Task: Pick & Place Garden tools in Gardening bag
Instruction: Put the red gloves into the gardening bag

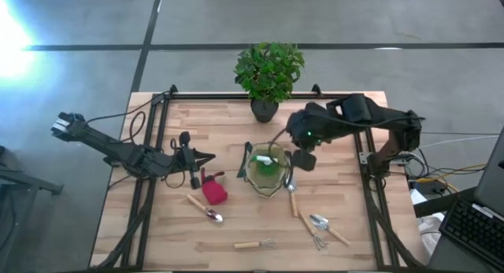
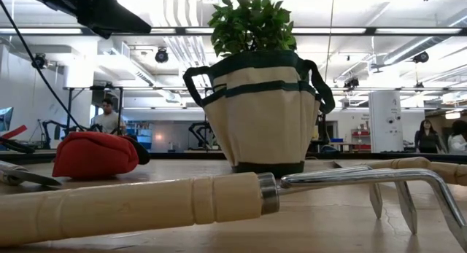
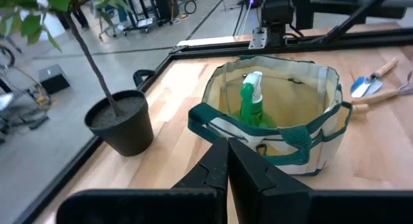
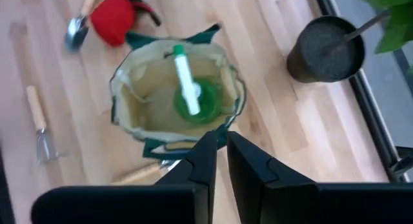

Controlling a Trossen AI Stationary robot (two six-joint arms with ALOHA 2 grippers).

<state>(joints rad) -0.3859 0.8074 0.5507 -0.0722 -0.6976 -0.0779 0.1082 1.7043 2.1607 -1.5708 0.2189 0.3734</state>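
Observation:
The gardening bag (image 1: pixel 266 172) stands upright at mid-table, its round mouth open. A green spray bottle (image 4: pixel 190 95) stands inside it on its base, white nozzle up (image 3: pixel 250 98). My right gripper (image 4: pixel 219 143) hovers above the bag's right side (image 1: pixel 303 160), fingers shut on nothing. My left gripper (image 3: pixel 227 146) waits shut to the left of the bag (image 1: pixel 209 156), pointing at it. A red item (image 1: pixel 214 193) and a trowel (image 1: pixel 206 208) lie left of the bag. A rake (image 1: pixel 256 244) lies near the front edge.
A leafy plant in a dark pot (image 1: pixel 264 109) stands behind the bag at the far edge. A wooden-handled tool (image 1: pixel 292 196) lies against the bag's right foot. A trowel and a fork (image 1: pixel 321 226) lie front right. Black rails (image 1: pixel 150 186) run along both sides.

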